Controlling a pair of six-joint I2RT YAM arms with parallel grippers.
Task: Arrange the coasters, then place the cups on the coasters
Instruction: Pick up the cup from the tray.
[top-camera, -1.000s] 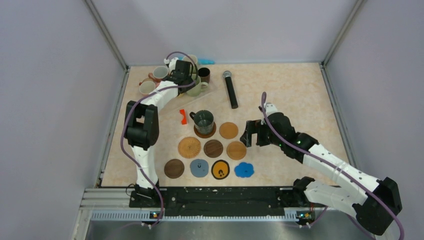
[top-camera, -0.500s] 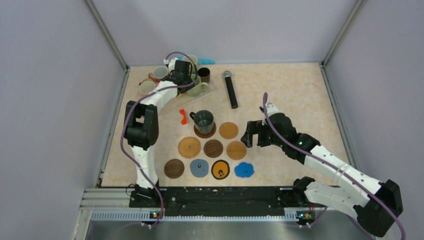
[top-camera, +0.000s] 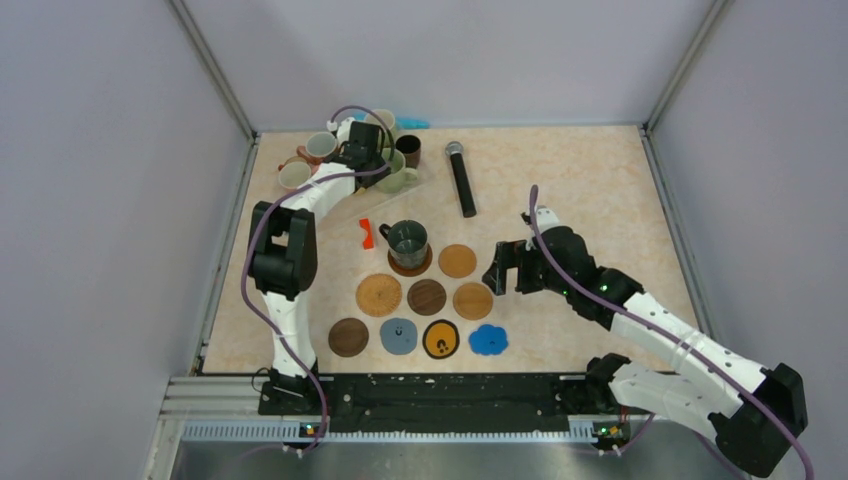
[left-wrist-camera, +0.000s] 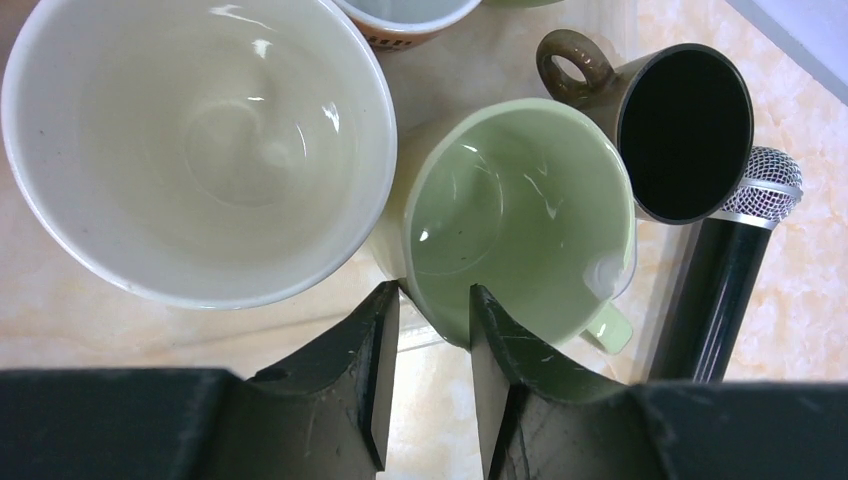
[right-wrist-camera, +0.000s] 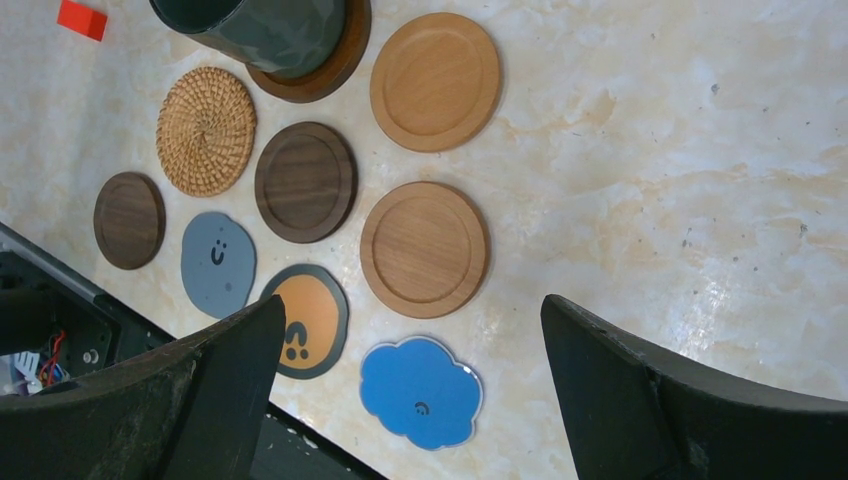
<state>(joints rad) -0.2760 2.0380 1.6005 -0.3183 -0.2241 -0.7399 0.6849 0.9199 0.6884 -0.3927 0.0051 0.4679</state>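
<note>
Left gripper (left-wrist-camera: 435, 295) narrowed, maybe clamped; right gripper (right-wrist-camera: 412, 310) wide.

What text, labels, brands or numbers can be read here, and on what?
No readable words, brands or numbers in any view.
On the grey-blue coaster: a small drawn face, not text.
On the black-and-orange coaster: dark face-like marks, not text.
On the blue scalloped coaster: one tiny mark, too small to read.
On the microphone: no label visible.

The pale green cup (left-wrist-camera: 520, 210) and white cup (left-wrist-camera: 200, 140) are glossy, smooth glazed ceramic. The woven coaster (right-wrist-camera: 205, 130) is rough fibre, the wooden coaster (right-wrist-camera: 425, 248) matt and grained. The microphone (left-wrist-camera: 735, 260) has a metal mesh head and matt black body.
</note>
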